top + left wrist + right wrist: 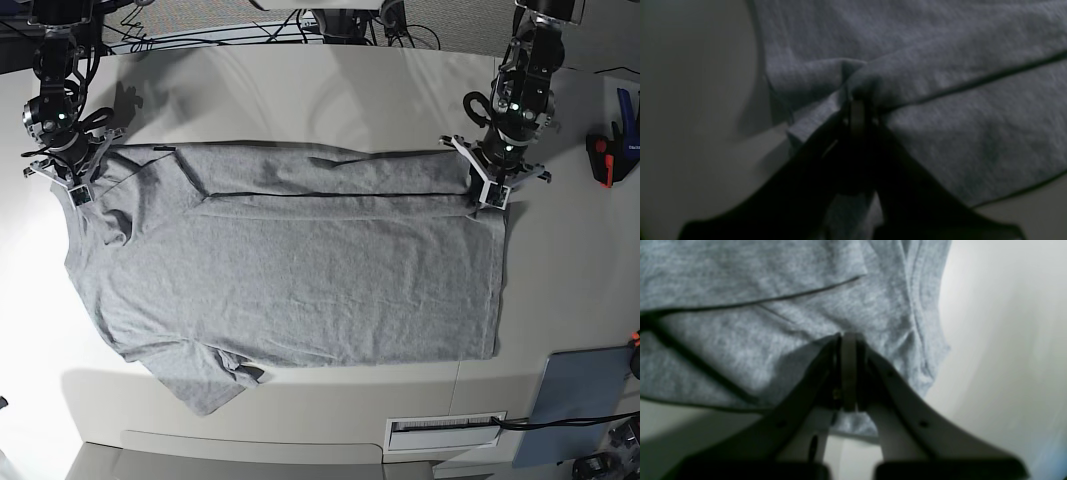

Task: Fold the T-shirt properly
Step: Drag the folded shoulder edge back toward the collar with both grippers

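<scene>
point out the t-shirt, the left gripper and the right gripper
T-shirt (300,270), base view, middle of the flat grey body.
left gripper (490,195), base view, tips at the shirt's edge.
right gripper (76,192), base view, tips at the shirt's opposite edge.

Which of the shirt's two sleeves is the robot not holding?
The sleeve at the base view's bottom left lies free on the table. The right gripper pinches the T-shirt by the other sleeve.

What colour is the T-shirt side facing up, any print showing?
Plain heather grey T-shirt, no lettering visible on the upward side. The base view shows it best.
</scene>
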`<move>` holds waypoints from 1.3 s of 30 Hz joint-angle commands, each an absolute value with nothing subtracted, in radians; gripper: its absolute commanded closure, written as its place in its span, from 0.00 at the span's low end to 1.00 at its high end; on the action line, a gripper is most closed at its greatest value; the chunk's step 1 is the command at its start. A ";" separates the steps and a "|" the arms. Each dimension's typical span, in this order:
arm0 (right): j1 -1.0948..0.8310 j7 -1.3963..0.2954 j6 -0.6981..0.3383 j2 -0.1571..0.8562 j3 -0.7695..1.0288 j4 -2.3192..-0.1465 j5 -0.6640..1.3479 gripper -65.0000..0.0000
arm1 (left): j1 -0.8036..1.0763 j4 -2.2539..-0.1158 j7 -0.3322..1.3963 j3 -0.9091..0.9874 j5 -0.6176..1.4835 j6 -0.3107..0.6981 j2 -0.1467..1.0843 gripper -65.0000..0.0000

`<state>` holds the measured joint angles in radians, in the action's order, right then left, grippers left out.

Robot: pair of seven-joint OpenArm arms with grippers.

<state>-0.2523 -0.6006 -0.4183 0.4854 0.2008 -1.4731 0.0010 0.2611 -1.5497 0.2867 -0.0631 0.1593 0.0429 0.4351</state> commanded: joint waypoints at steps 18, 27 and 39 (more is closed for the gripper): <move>-0.547 -0.683 -0.439 0.501 0.355 -1.683 -0.013 1.00 | 0.499 -1.654 0.403 0.051 0.241 0.314 0.548 1.00; -0.582 -0.677 -0.438 0.501 0.355 -1.811 0.038 1.00 | 0.533 -1.679 0.377 0.051 0.240 0.312 0.549 1.00; -0.446 -0.633 -0.439 0.501 0.355 -1.678 0.064 1.00 | 0.516 -1.687 0.372 0.051 0.240 0.313 0.546 1.00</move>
<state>-0.4461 -0.6456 -0.4469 0.4820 0.3450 -1.6619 0.0616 0.5064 -1.6886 0.3206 0.0555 0.2550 0.2970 0.5404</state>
